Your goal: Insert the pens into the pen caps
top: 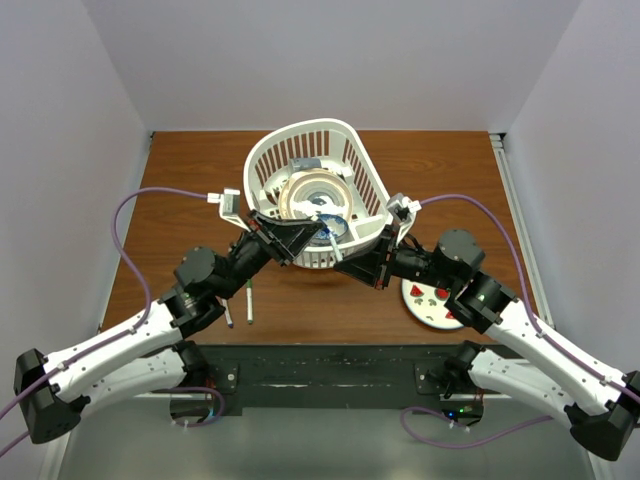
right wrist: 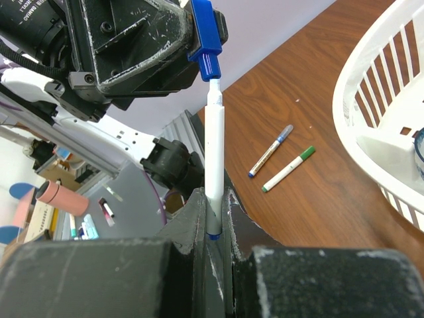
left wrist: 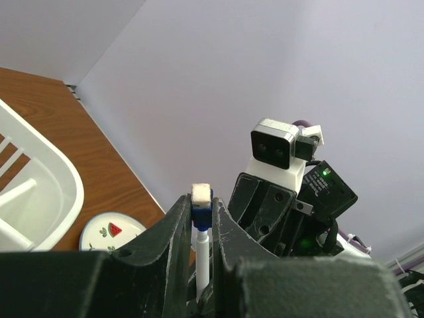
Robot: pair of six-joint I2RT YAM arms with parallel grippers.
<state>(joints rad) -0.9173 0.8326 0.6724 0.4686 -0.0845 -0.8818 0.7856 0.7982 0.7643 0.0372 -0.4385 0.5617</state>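
Note:
My left gripper (left wrist: 201, 211) is shut on a blue pen cap (left wrist: 201, 216) with a white end. My right gripper (right wrist: 215, 199) is shut on the lower barrel of a white pen (right wrist: 214, 146). The pen's narrow tip meets the mouth of the blue cap (right wrist: 207, 36); I cannot tell how deep it sits. In the top view both grippers, left (top: 312, 228) and right (top: 345, 255), meet in front of the basket with the pen (top: 331, 240) between them. Two more pens lie on the table, one with a greyish-blue cap (right wrist: 268, 152) and one with a green cap (right wrist: 289, 169).
A white slatted basket (top: 360, 165) holding dishes stands at the table's middle back, right behind the grippers. A small plate (top: 425, 312) with watermelon prints lies at the right front. The two lying pens (top: 249, 300) are at the left front.

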